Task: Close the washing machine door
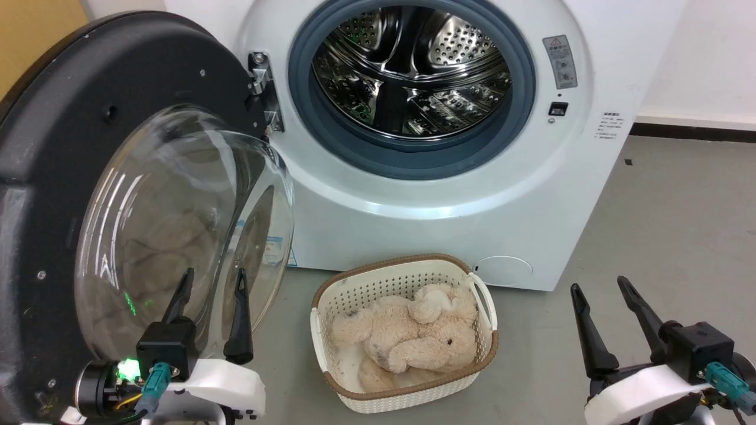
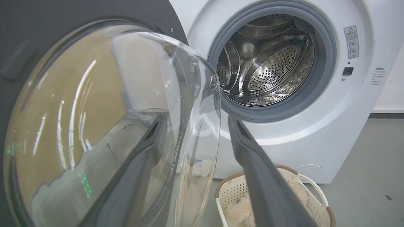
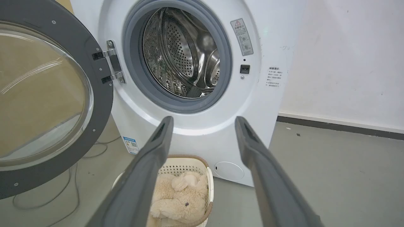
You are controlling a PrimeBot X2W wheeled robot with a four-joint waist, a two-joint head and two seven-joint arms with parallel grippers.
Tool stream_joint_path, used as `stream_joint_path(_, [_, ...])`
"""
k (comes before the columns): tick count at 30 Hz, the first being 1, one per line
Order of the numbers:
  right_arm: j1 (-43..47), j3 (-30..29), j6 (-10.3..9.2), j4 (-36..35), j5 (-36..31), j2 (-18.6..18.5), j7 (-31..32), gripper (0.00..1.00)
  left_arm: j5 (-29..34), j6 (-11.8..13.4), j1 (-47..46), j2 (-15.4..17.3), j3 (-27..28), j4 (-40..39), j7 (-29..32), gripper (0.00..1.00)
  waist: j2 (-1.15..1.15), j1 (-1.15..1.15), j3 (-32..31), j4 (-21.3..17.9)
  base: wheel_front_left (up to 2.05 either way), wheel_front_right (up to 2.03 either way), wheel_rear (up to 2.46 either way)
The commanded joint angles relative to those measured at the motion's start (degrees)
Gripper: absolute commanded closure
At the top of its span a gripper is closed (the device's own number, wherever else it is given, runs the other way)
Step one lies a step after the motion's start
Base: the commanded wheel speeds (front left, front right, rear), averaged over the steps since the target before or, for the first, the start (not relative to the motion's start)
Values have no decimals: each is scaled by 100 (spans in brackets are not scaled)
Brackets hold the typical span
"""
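Nearest: left gripper [image 1: 214,280], long dark fingers spread, empty, held before the bulging clear glass of the round, black-rimmed washing machine door [image 1: 59,118], hinged wide open. The right gripper [image 1: 599,289] is likewise spread, empty. Beyond: cream perforated plastic basket [image 1: 384,267], fluffy beige toy [image 1: 407,336] laid inside; white boxy washing machine [image 1: 413,198], perforated steel drum [image 1: 466,47] exposed.

Left arm [image 1: 224,378] and right arm [image 1: 632,391] hold jaws apart.
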Motion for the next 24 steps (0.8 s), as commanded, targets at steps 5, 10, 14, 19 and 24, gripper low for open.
stream_joint_path(5, [19, -25, 1, -60, 134, 6, -103, 0, 65, 113, -178, 107, -69, -258, -107, 0, 0, 0, -1, 142, 0, 0, 0])
stream_joint_path(10, [16, -31, 1, -75, 224, 6, -163, 0, 68, 201, -266, 202, -122, -499, -166, 0, 0, 0, -2, 308, 0, 0, 0])
stream_joint_path(14, [20, -38, 1, -81, 295, 7, -211, 0, 61, 277, -346, 282, -136, -727, -214, 0, 0, 0, -4, 445, 0, 0, 0])
stream_joint_path(19, [26, -60, 2, -92, 395, 8, -270, 0, -13, 358, -472, 374, -73, -1042, -274, 0, 0, 0, 4, 630, 0, 0, 0])
stream_joint_path(24, [28, -80, 2, -101, 483, 8, -330, 0, -119, 385, -614, 497, 165, -1347, -334, 0, 0, 0, 21, 827, 0, 0, 0])
